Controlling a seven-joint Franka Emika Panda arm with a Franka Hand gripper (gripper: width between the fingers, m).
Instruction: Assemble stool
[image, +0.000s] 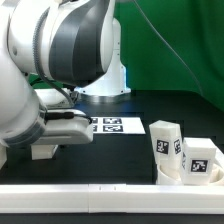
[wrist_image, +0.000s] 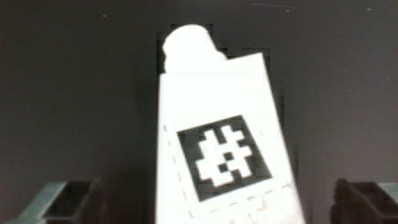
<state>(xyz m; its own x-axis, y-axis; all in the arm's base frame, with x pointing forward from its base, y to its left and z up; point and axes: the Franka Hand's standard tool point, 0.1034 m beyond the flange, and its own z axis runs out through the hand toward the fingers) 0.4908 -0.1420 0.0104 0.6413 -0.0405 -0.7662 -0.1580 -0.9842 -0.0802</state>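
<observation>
Stool leg (wrist_image: 217, 120), white with one square tag, lies on the dark tabletop (wrist_image: 71, 80) directly under your claw (wrist_image: 214, 200). The claw is spread, with a finger (wrist_image: 63, 200) on each side and a gap showing, so it pinches nothing. Straddling the leg this way seems meant to line up a grip across its width. The other legs (image: 165, 140) stand by what looks like the ring seat (image: 190, 177), on the exterior view's right near the rail (image: 100, 190) along the tabletop's edge. The marker board (image: 105, 125) lies mid-tabletop.

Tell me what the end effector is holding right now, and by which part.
Nothing is held. In the wrist view the end effector straddles a white stool leg, but dark gaps separate both fingertips from its sides.
</observation>
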